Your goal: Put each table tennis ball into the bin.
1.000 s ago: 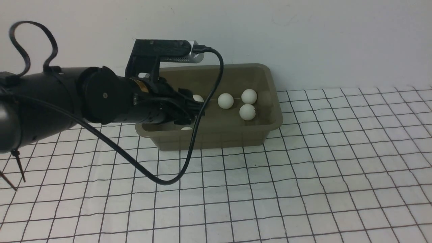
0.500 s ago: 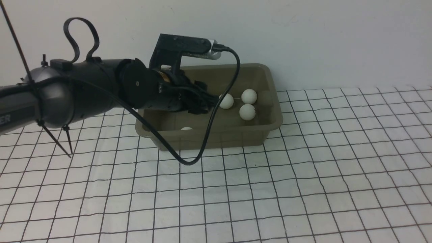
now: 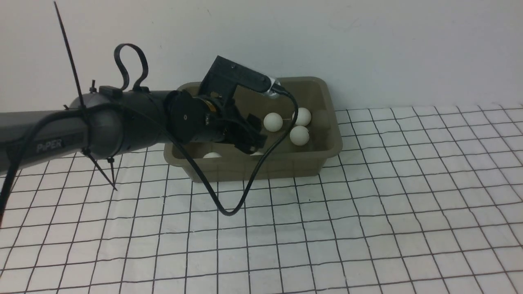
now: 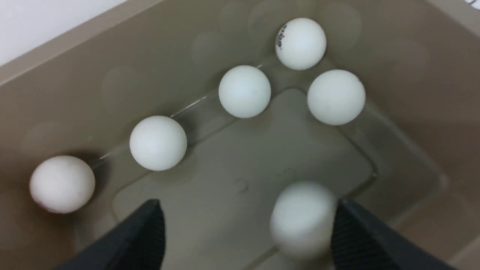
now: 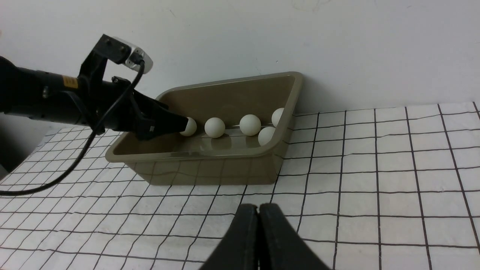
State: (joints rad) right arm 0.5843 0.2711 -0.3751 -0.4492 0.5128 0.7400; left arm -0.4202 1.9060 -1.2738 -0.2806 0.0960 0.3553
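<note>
This looks like a robot test lab. A bare white wall [image 3: 367, 41] backs a surface [image 3: 367, 228] covered in white cloth with a black grid. A black robot arm [image 3: 102, 126] trails cables.

The left pincer [image 5: 183, 123] reaches into the bin [image 5: 210, 170], which holds at least 6 visible balls [image 5: 214, 127].

a: what's my left arm [image 3: 102, 126] look like from here?
b: i see a glossy black tube with pale "piper" lettering [image 3: 49, 145], black zip ties [image 3: 100, 169] and a looping black cable [image 3: 229, 204].
a: and up top?
b: a black camera bracket [image 3: 233, 77] with a silver end.
</note>
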